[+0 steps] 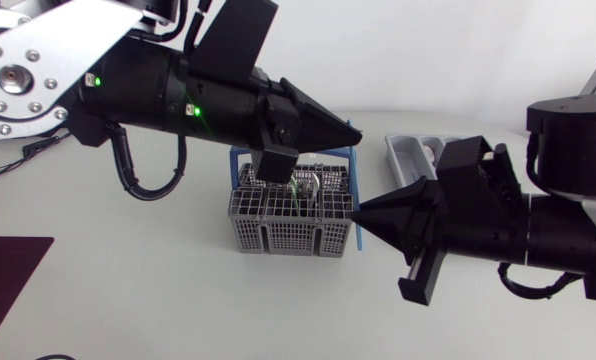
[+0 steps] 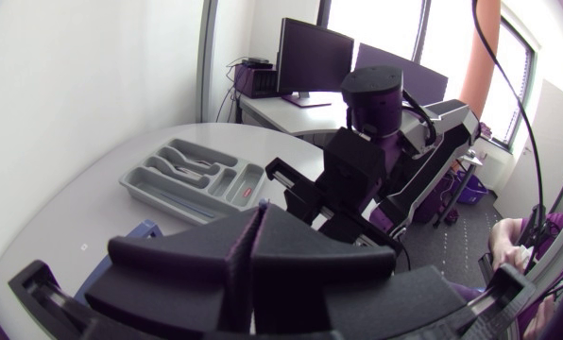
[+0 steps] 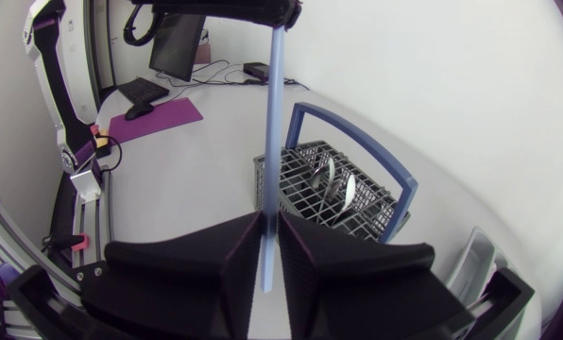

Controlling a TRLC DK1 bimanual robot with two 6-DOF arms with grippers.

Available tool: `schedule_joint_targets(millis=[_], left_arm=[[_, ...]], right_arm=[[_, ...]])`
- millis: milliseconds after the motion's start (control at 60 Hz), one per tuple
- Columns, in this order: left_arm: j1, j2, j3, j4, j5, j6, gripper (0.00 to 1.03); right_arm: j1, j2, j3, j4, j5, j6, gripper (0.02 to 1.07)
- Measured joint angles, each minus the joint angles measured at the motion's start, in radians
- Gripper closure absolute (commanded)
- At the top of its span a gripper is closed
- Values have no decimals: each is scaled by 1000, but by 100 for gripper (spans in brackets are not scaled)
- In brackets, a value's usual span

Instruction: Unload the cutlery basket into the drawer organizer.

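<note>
The grey mesh cutlery basket (image 1: 278, 232) with a blue handle stands mid-table, and spoons (image 3: 338, 184) stick up inside it. Above it a long light-blue utensil (image 3: 274, 142) hangs upright between both arms. My left gripper (image 1: 353, 132) is shut on its upper end, seen also as the left gripper (image 3: 263, 11) in the right wrist view. My right gripper (image 3: 269, 219) is shut on its lower end, at the basket's right side in the head view (image 1: 366, 210). The grey drawer organizer (image 1: 403, 152) lies behind my right arm.
A dark purple mat (image 1: 8, 270) lies at the table's front left. The organizer (image 2: 182, 184) holds a small red item in one compartment. My right arm (image 2: 385, 161) reaches in from the right, in front of the organizer.
</note>
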Motion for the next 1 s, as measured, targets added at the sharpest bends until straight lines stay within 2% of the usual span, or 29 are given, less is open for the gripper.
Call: schedule_joint_targets(millis=[83,183,200,217,250,300,400,450,633,767,883,1000], left_arm=[[0,0,0,-4,1,0,88],[8,0,2,-12,8,-11,76],[9,0,2,-13,11,-12,69],[11,0,2,-14,12,-17,66],[14,0,2,-17,15,-22,46],[22,2,6,-18,15,-24,27],[45,5,30,-13,15,-31,10],[63,5,47,-9,15,-43,7],[145,4,66,16,15,-43,7],[188,2,65,16,-24,47,7],[172,-13,32,16,-103,181,7],[96,-30,-51,24,-207,368,7]], right_arm=[[5,0,0,-2,1,1,101],[17,0,0,-9,10,5,101],[18,0,0,-10,12,5,101],[19,0,0,-11,15,5,101],[19,0,0,-14,17,5,101],[23,0,0,-31,15,3,101],[32,-2,0,-62,15,3,101],[31,-7,0,-76,16,0,101],[-13,-72,-11,-154,18,-12,101],[-127,-126,-19,-200,11,-42,101],[-256,-138,-28,-217,-1,-57,101],[-393,-100,-31,-208,-4,-64,101]])
